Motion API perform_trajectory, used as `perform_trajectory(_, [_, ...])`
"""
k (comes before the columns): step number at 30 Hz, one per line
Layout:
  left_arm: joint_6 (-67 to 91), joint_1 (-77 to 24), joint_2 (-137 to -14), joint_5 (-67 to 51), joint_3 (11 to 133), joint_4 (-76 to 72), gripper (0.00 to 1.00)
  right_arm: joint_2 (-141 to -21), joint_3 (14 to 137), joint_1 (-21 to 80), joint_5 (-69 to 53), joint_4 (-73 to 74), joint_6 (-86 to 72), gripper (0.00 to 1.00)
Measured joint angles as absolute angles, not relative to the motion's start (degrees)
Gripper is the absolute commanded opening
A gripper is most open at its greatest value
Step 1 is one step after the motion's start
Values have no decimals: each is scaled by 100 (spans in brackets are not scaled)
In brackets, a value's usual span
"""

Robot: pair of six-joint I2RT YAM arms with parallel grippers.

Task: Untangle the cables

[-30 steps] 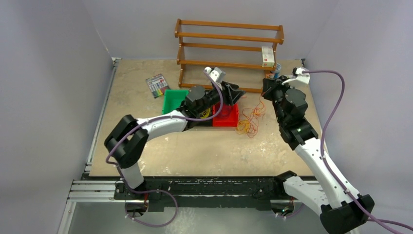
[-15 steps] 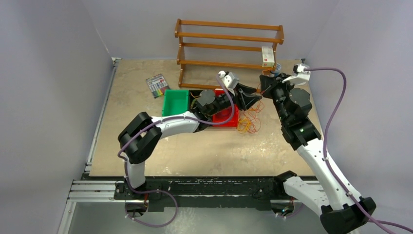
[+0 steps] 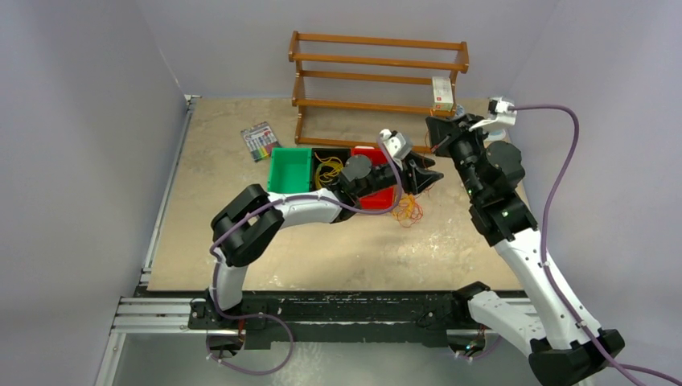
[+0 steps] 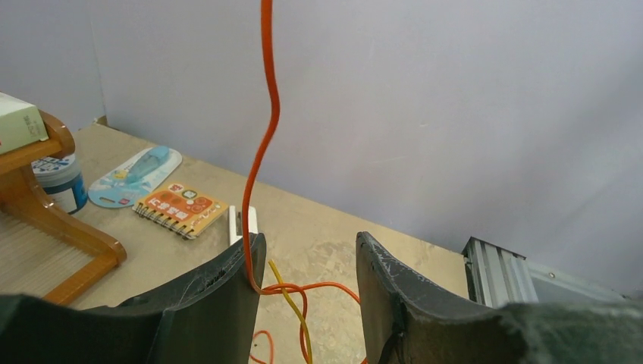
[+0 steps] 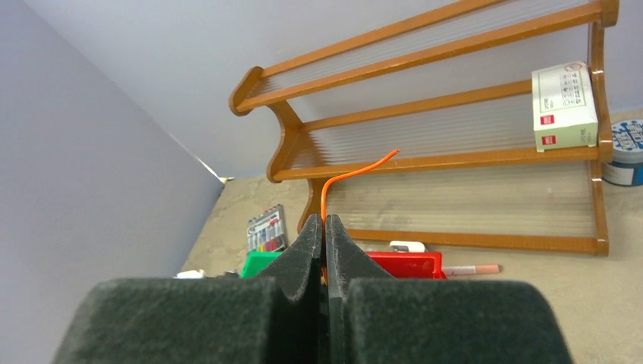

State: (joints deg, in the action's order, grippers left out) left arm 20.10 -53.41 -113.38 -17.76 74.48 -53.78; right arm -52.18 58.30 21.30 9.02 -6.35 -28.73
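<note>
A bunch of orange and yellow cables [image 3: 408, 209] lies on the table right of the red bin [image 3: 376, 195]. More yellow cables [image 3: 328, 170] lie in a dark bin. My right gripper [image 3: 438, 133] is shut on one orange cable [image 5: 356, 171], whose end sticks out past the fingertips [image 5: 324, 224]. That cable [image 4: 265, 114] hangs slack down to my left gripper [image 4: 307, 246], which is open. The orange strand runs along its left finger [image 4: 227, 280] and loops between the jaws with a yellow strand [image 4: 292, 303]. In the top view the left gripper [image 3: 422, 173] sits just above the bunch.
A green bin [image 3: 289, 169] stands left of the dark bin. A wooden rack [image 3: 378, 72] at the back holds a white box [image 3: 441, 92]. A marker set [image 3: 259, 141] lies at back left. A spiral notebook [image 4: 180, 208], a blue jar [image 4: 61, 182] and a blister pack [image 4: 136, 174] lie beyond the left gripper.
My left arm has swung right from over the bins to the cables under my right gripper. The right gripper has lifted slightly back, holding the orange cable.
</note>
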Motion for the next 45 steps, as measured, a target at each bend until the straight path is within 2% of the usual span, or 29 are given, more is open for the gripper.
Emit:
perform_trajectory(7, [1859,-5376,-11461,-1638,7450,-5245,51,-5194,6049,2130,781,-635,-2893,0])
perform_trajectory(15, [1785,-5376,-11581,-1358,7489,-4827,64,-5124,6053,2130,790,-631,-2886,0])
perform_trajectory(21, [1678,-5376,-11581,-1164,7491,-4665,65,-5118,6053,2130,794,-628,-2864,0])
perform_trajectory(23, [1664,-5376,-11581,-1074,7491,-4606,72,-5096,6053,2130,799,-615,-2845,0])
perform_trajectory(29, [1525,-5376,-11581,-757,7544,-4348,74,-5002,6101,2130,851,-593,-2783,0])
perform_trajectory(34, [1365,-5376,-11581,-515,7553,-4230,81,-4947,6117,2130,945,-591,-2738,0])
perform_trajectory(37, [1260,-5376,-11577,-375,7553,-4270,79,-4947,6119,2130,945,-589,-2735,0])
perform_trajectory(45, [1135,-5376,-11570,-187,7555,-4431,51,-4947,6128,2130,932,-587,-2735,0])
